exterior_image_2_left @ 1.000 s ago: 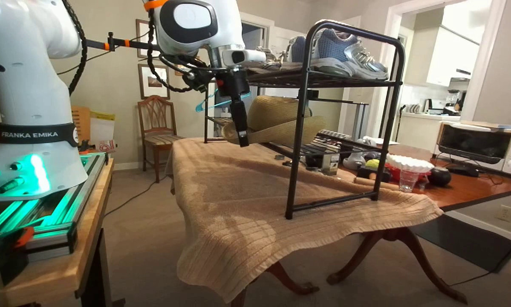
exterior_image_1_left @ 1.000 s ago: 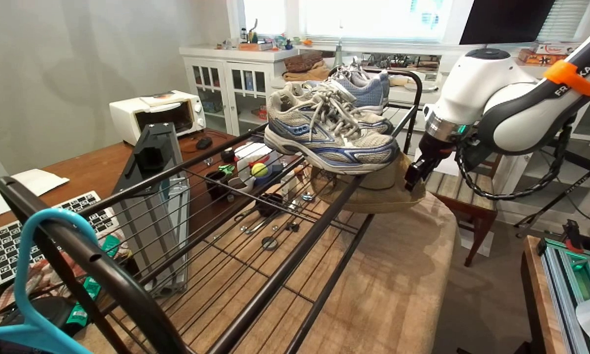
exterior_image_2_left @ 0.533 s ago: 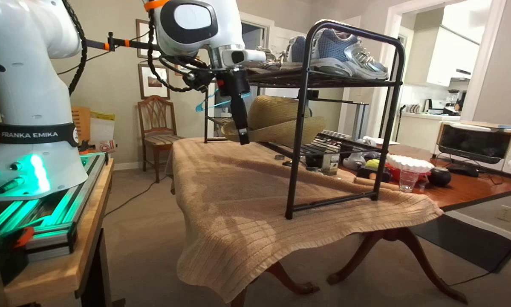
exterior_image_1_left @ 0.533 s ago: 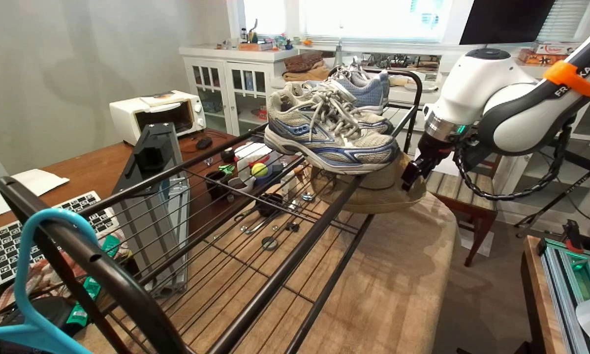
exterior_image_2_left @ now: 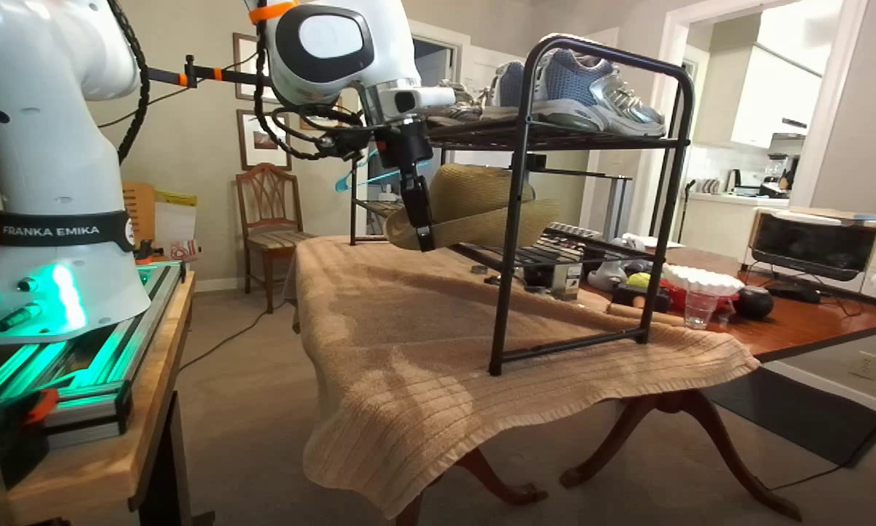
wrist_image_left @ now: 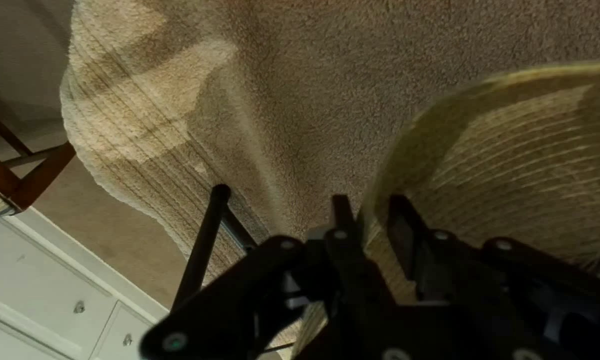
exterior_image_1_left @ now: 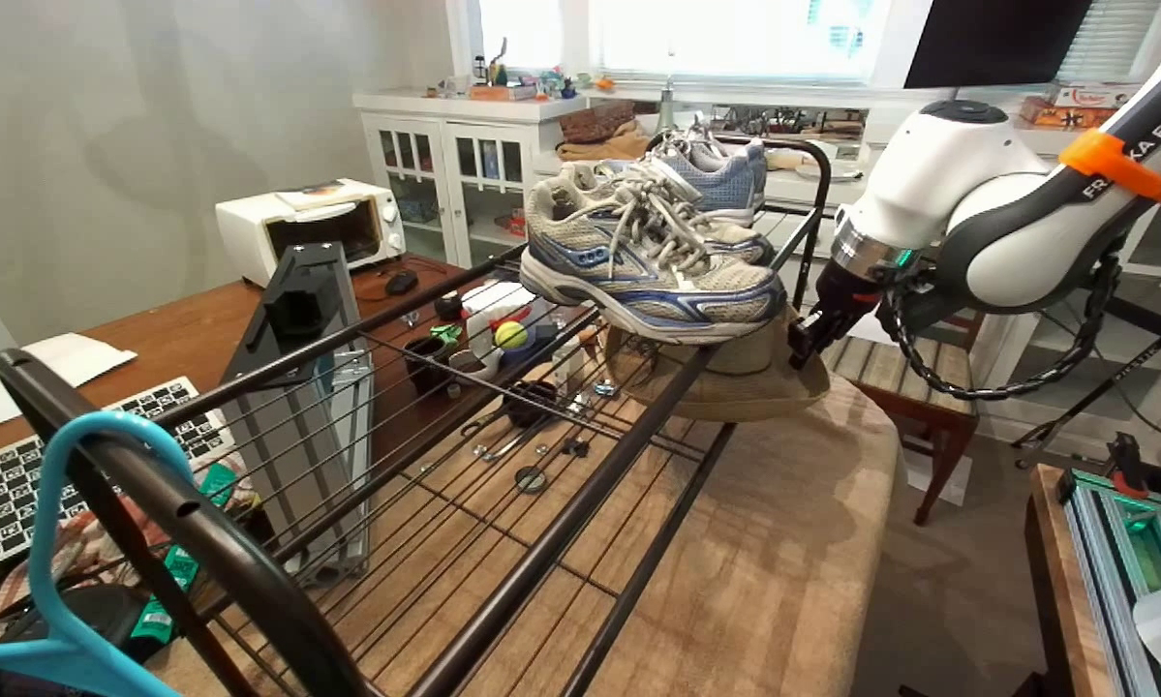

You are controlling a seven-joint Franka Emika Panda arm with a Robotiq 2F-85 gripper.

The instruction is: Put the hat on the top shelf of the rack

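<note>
- Nearest in an exterior view, a bright blue plastic hanger (exterior_image_1_left: 62, 651) loops over the rounded black tube end (exterior_image_1_left: 202, 528) of the rack; the view's edges cut it off.
- Beyond stretches the top shelf of the rack (exterior_image_1_left: 578, 518), thin parallel black wire rods in a black metal tube frame.
- Through the rods, small dark oddments (exterior_image_1_left: 532, 399) are too cluttered to name; below lie a reddish-brown wooden worktop (exterior_image_1_left: 183, 315) and a tan ribbed terry towel (exterior_image_1_left: 783, 542).
- Grey-white mesh sneakers with blue trim (exterior_image_1_left: 638, 266) sit on the shelf, partly hiding light-blue mesh shoes (exterior_image_1_left: 725, 184).
- The wide-brimmed tan straw hat (exterior_image_2_left: 474, 208) is below that shelf, rounded crown uppermost, its wavy, tilted brim jutting out on the robot's side. A black rack leg (exterior_image_2_left: 508, 277) crosses it; a sneaker covers part of the crown in an exterior view. Woven rows follow the brim's curve. Whether it rests on the lower wire tier (exterior_image_1_left: 671, 523) is unclear.
- The black gripper (wrist_image_left: 370, 201) straddles the brim, jaws a short way apart; dark and blurred, so whether the pads press on the straw cannot be told.
- Farthest, white glass-door cabinets (exterior_image_1_left: 483, 174), a glare-washed window (exterior_image_1_left: 735, 39) and a cut-off black screen (exterior_image_1_left: 996, 44).
</note>
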